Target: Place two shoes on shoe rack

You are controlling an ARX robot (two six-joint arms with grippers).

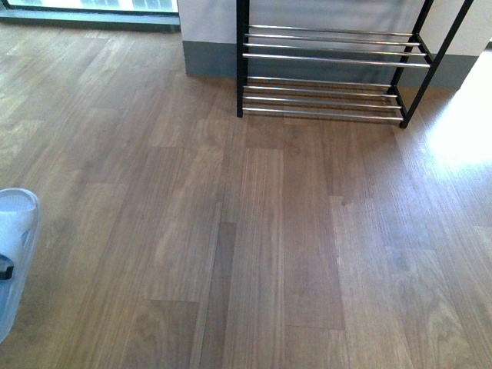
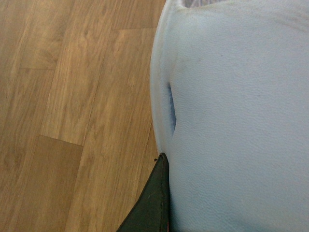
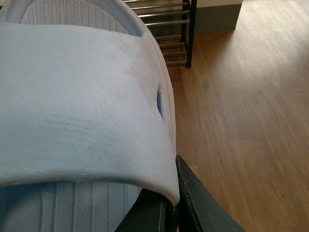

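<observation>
item: pale blue rubber slides, two. left slipper [image 1: 15,254] sits at the left edge of the front view, apparently raised off the wood floor [image 1: 261,231]. one dark finger of the left gripper [image 2: 157,193] lies flat against its side, the other is hidden, so its grip cannot be told. right slipper [image 3: 82,96]: broad textured strap, ribbed footbed, small side slot. the right gripper [image 3: 171,212] is clamped on the strap's edge, one finger under, one outside. shoe rack [image 1: 330,60]: black frame, chrome rods, visible tiers bare, standing at the floor's far edge against the wall, rods running crosswise. it lies ahead of both slippers. the right slipper's long axis points toward it, and the right arm is judged nearer.
</observation>
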